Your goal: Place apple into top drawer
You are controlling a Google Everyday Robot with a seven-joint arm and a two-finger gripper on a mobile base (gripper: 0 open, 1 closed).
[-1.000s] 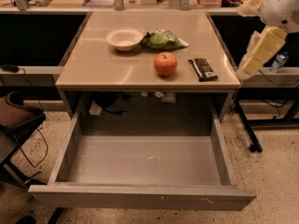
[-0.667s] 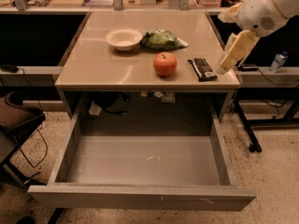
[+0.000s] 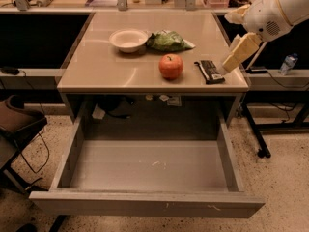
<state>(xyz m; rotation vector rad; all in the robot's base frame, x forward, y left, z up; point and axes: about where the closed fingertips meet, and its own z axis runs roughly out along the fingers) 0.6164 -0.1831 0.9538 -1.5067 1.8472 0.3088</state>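
The red-orange apple [image 3: 171, 66] sits on the tan table [image 3: 106, 66], near the front edge and right of the middle. The top drawer [image 3: 145, 208] is pulled fully out below the table, and its grey inside holds nothing. My gripper [image 3: 231, 61] hangs from the white arm at the upper right. It is over the table's right front corner, to the right of the apple and apart from it. It holds nothing that I can see.
A white bowl [image 3: 129, 39] and a green leafy bag [image 3: 167, 41] lie behind the apple. A flat black object [image 3: 209, 71] lies between the apple and my gripper. A dark chair [image 3: 17, 122] stands at the left. A small bottle [image 3: 288, 63] sits at the right.
My arm has swung left and lower, from beyond the table's right side to above its right front corner. The apple and the drawer have not moved.
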